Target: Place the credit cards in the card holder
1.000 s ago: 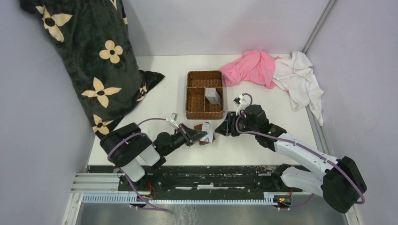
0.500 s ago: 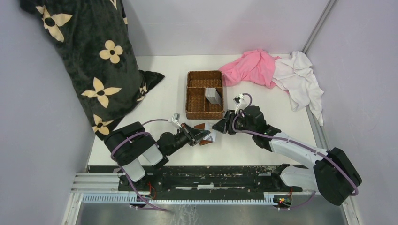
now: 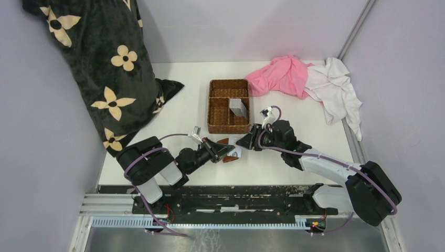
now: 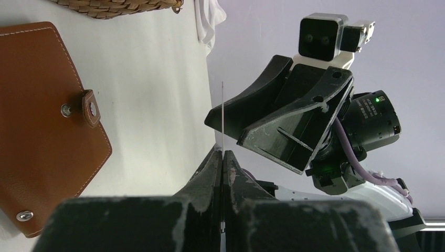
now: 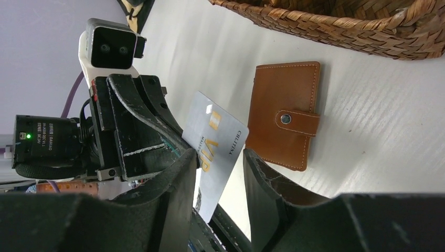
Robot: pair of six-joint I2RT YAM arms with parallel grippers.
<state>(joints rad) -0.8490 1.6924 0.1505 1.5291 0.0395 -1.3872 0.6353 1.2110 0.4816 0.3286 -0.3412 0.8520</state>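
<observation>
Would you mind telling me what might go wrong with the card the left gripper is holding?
1. The left gripper pinches the credit card while the right gripper straddles it with jaws apart; releasing early would likely drop it.
2. The card holder lies snapped shut, so the card has no open slot yet.

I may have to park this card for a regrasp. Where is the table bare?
Bare: the strip between basket and floral blanket, and the patch right of the basket, between pink cloth and right arm. Crowded: in front of the basket, where the wallet lies and left arm meets right arm at the card.
</observation>
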